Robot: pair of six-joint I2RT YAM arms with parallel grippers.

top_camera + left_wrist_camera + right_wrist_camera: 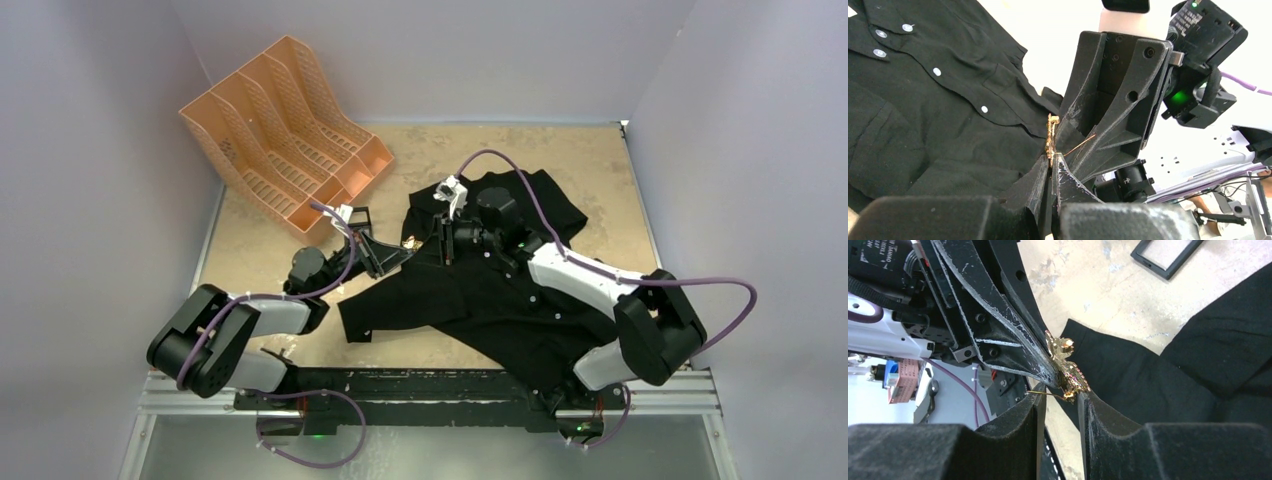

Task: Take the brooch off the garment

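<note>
Brooch (pixel 1068 371), a gold leaf shape, sits where both grippers meet, over the middle of the table (pixel 560 160), at the far left part of the garment (pixel 500 300). Left gripper (pixel 1051 162) is clamped on it. In the left wrist view its two dark fingers are pressed together with the brooch's lower end pinched at their tips. The right wrist view shows the same tapering tips ending right at the gold piece. A thin pin stem sticks out sideways, bare, across the gap of the right gripper (pixel 1060 396). Right gripper's fingers stand a little apart on either side of the brooch; cannot tell whether they press on it. Cannot tell either whether the brooch is free of the cloth; black fabric lies directly behind it. Garment is a black shirt lying rumpled on the table, white buttons in a row, partly under the right arm. Orange file rack (pixel 280 130) stands at the far left corner, apart from the shirt. Small black rectangular frame (pixel 1168 257) lies on the table near the left gripper.
</note>
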